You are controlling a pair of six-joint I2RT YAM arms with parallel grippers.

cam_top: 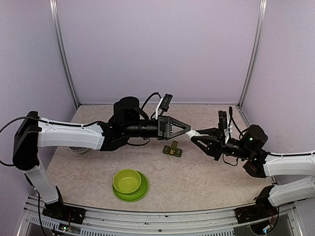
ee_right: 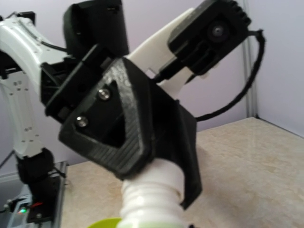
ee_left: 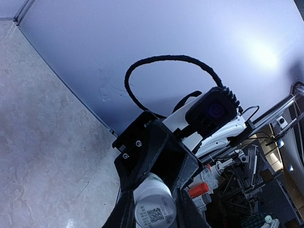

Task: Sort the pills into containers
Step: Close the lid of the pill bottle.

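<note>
A white pill bottle [cam_top: 195, 132] hangs in the air between my two grippers, above the table. My left gripper [cam_top: 188, 130] is shut on its white cap end [ee_right: 164, 175]. The ribbed neck [ee_right: 149, 202] shows just below the cap. In the left wrist view the white end with a QR code [ee_left: 153, 209] sits between my left fingers [ee_left: 119, 209]. My right gripper [cam_top: 198, 136] is shut on the bottle's other end. Its own fingers are out of the right wrist view. The dark green pill box [cam_top: 173, 150] lies on the table below the bottle. Yellow pills show in the box's open middle compartment.
A lime-green bowl [cam_top: 127, 180] on its green plate [cam_top: 142, 191] stands at the near middle. A pale round object [cam_top: 78, 149] lies under the left arm. Grey walls close in the back and both sides.
</note>
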